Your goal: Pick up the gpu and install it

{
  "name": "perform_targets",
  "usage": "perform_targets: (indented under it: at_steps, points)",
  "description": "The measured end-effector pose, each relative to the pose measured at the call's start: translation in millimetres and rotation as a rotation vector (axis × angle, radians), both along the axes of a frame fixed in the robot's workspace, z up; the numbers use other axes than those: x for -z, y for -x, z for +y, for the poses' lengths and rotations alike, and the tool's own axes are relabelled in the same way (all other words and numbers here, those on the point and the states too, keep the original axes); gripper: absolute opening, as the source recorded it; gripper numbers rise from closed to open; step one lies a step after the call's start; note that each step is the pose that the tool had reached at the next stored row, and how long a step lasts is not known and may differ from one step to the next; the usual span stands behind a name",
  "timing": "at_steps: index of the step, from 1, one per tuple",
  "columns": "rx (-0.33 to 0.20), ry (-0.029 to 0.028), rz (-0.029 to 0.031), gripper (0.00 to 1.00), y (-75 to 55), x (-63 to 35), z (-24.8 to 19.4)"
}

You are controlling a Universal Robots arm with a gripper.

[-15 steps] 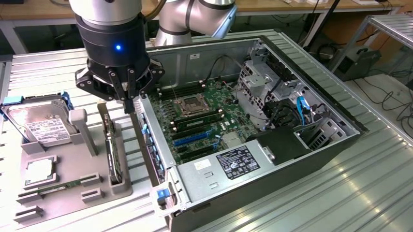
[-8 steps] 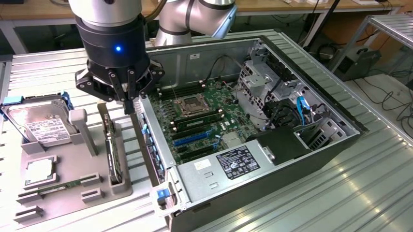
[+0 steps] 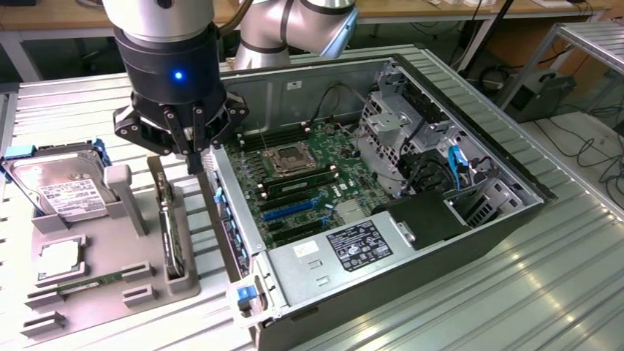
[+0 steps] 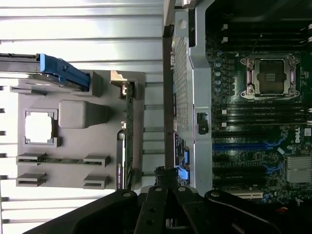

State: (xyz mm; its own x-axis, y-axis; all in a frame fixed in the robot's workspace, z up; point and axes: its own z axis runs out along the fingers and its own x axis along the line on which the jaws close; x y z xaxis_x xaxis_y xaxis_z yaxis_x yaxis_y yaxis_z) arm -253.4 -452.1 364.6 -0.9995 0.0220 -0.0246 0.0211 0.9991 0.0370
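A ribbed metal surface (image 3: 487, 292) runs across the foreground, its pale slats catching the light. An open computer case (image 3: 302, 80) lies on it on its side, the green motherboard (image 3: 302, 183) facing up. An empty processor socket (image 3: 292, 157) sits near the middle of the board, and a silver power supply (image 3: 341, 248) with a black label lies at the near end.

Toward the exterior view's left, a grey tray (image 3: 102, 252) lies just beside the case. The gpu (image 3: 172, 238) stands on edge in a slot along the tray's side nearest the case, not yet picked up. The tray also carries a hard drive (image 3: 63, 190) with a white label held upright, a square processor chip (image 3: 61, 257) and a narrow memory stick (image 3: 93, 281) standing on edge.

The tool (image 3: 198, 157) hangs from the grey arm (image 3: 283, 29) over the strip between the tray and the case wall. Its fingers are clenched together on nothing, clear of the gpu.

Behind the surface stands a wooden bench (image 3: 439, 11). At the exterior view's right, black cables (image 3: 585, 146) trail over a pale floor beside a dark box (image 3: 536, 95).
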Motion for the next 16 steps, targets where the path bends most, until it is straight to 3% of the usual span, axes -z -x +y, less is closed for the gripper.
perform_targets:
  at_steps: [16]
  points:
    - [0.000,0.0000,-0.0001,0.11,1.1,1.3,-2.6]
